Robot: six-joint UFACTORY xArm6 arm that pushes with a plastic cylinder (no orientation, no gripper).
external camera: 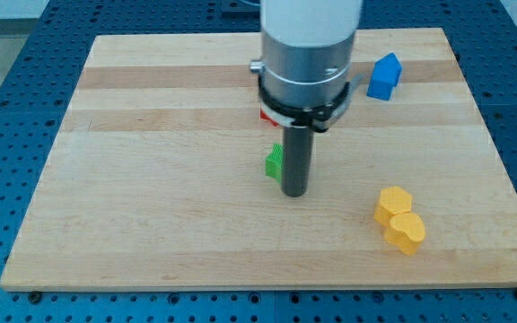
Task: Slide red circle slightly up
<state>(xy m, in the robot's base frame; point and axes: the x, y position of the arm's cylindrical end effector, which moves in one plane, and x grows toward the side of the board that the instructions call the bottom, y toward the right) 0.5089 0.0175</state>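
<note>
The red circle [266, 114] shows only as a thin red sliver at the left edge of the arm's grey body, near the board's middle; most of it is hidden behind the arm. My tip [293, 192] rests on the board below that sliver. A green block [274, 162] sits right beside the rod on its left, partly hidden by it, so its shape is unclear.
A blue block [384, 76] stands at the view's upper right. A yellow hexagon [392, 205] and a yellow heart-like block [406, 231] touch each other at the lower right. The wooden board [151, 179] lies on a blue perforated table.
</note>
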